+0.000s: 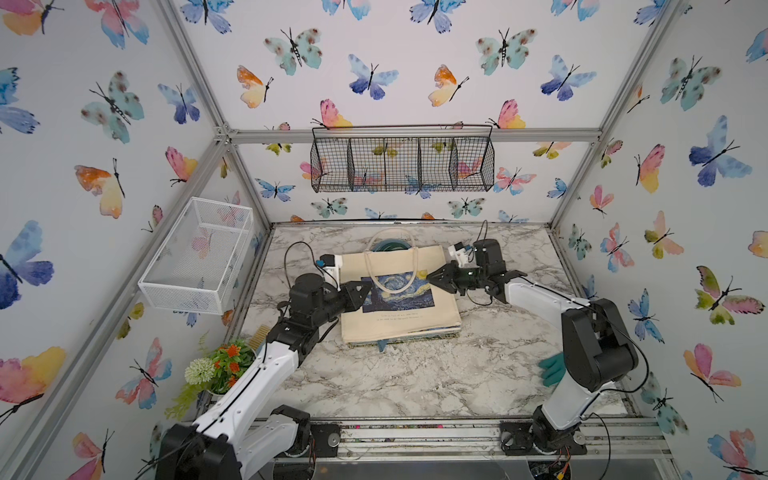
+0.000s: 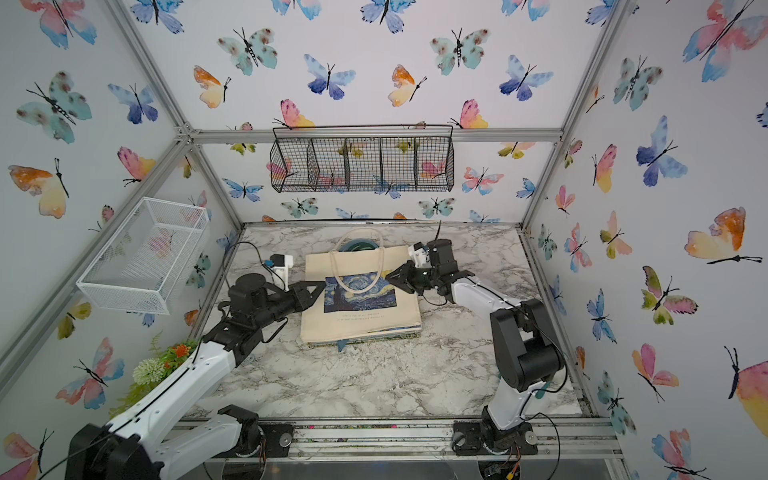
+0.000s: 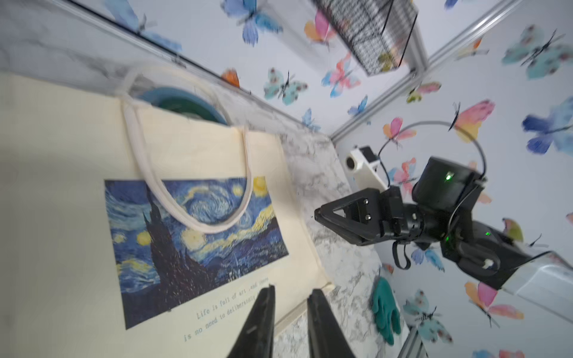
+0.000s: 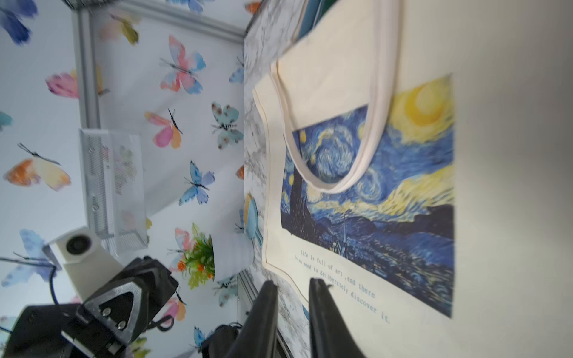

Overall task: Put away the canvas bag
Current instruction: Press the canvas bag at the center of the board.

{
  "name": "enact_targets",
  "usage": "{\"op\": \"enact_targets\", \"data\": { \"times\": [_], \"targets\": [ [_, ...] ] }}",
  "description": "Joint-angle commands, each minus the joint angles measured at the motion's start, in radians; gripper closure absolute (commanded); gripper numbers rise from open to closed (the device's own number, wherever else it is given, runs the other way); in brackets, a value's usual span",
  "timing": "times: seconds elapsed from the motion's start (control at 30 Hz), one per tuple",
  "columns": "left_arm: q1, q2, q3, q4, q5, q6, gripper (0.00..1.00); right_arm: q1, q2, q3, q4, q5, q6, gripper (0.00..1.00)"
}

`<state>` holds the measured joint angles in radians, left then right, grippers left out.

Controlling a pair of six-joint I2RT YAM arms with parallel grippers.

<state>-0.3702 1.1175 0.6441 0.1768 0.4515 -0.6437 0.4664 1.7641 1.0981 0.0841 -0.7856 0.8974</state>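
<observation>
The canvas bag (image 1: pixel 399 299) (image 2: pixel 361 303) is cream with a blue starry-night print. It lies flat on the marble table, one handle looped over the print. My left gripper (image 1: pixel 368 291) (image 2: pixel 322 286) hovers at the bag's left edge. In the left wrist view the left gripper (image 3: pixel 291 289) has its jaws a narrow gap apart, nothing between them. My right gripper (image 1: pixel 430 279) (image 2: pixel 388 275) hangs at the bag's right edge. The right wrist view shows the right gripper (image 4: pixel 291 283) also narrowly open and empty, over the bag (image 4: pixel 496 155).
A black wire basket (image 1: pixel 403 164) hangs on the back wall. A white mesh basket (image 1: pixel 199 253) is on the left wall. A teal bowl (image 1: pixel 390 246) sits behind the bag, a plant (image 1: pixel 220 365) front left, a green glove (image 1: pixel 552 368) at the right.
</observation>
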Motion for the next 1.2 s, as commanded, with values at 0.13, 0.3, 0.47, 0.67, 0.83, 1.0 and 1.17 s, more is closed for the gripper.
{"op": "enact_targets", "data": {
  "times": [0.13, 0.3, 0.47, 0.67, 0.83, 1.0, 1.17],
  "targets": [
    [-0.073, 0.172, -0.043, 0.237, 0.130, 0.012, 0.97, 0.115, 0.097, -0.048, 0.245, -0.081, 0.087, 0.94],
    [-0.070, 0.271, -0.064, 0.287, 0.153, 0.039, 1.00, 0.119, 0.193, -0.073, 0.301, -0.121, 0.097, 0.96],
    [-0.013, 0.469, -0.104, 0.391, 0.229, 0.012, 1.00, 0.117, 0.281, -0.129, 0.327, -0.148, 0.072, 0.98],
    [0.130, 0.644, -0.121, 0.476, 0.344, -0.105, 1.00, 0.083, 0.274, -0.229, 0.323, -0.136, 0.044, 0.97],
    [0.174, 0.711, -0.115, 0.414, 0.316, -0.135, 1.00, 0.018, 0.236, -0.275, 0.236, -0.122, -0.019, 0.95],
    [0.216, 0.722, -0.147, 0.443, 0.317, -0.162, 1.00, -0.092, 0.203, -0.293, 0.109, -0.090, -0.110, 0.95],
    [0.221, 0.710, -0.153, 0.440, 0.325, -0.154, 1.00, -0.182, 0.175, -0.284, 0.008, -0.072, -0.182, 0.94]
  ]
}}
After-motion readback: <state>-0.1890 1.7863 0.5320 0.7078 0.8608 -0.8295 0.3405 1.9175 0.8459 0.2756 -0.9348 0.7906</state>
